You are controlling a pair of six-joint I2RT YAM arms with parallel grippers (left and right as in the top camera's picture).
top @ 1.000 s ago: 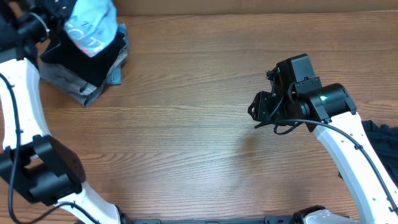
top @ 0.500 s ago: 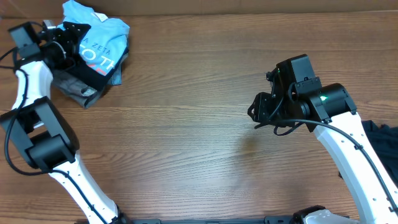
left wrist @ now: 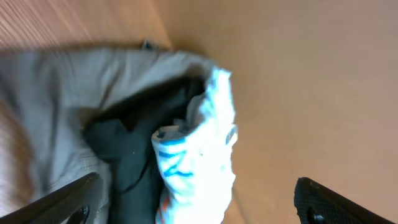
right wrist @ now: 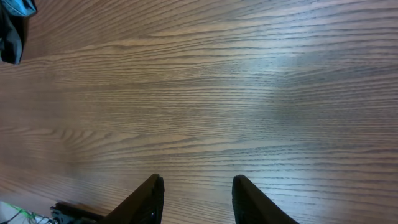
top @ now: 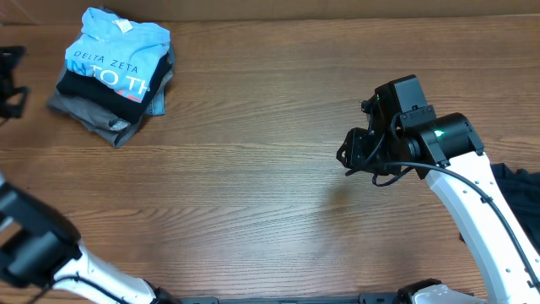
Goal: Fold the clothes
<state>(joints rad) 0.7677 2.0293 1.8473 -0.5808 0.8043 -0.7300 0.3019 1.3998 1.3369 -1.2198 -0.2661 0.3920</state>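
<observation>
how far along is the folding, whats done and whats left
Done: the sky-blue T-shirt lies folded atop the stack at the far left. In hand: nothing; the left claw is open, apart from the stack, and the right claw is open over the bare table. Left: a dark garment at the right edge looks crumpled, likely unfolded.

Overhead: fixed high, looking down at a slant across the table (top: 253, 194). Left wrist: close, blurred, faces the shirt pile (left wrist: 180, 155) at the table's far edge; overhead shares that pile. Right wrist: low over bare wood, looking past the right gripper (right wrist: 198, 186).
</observation>
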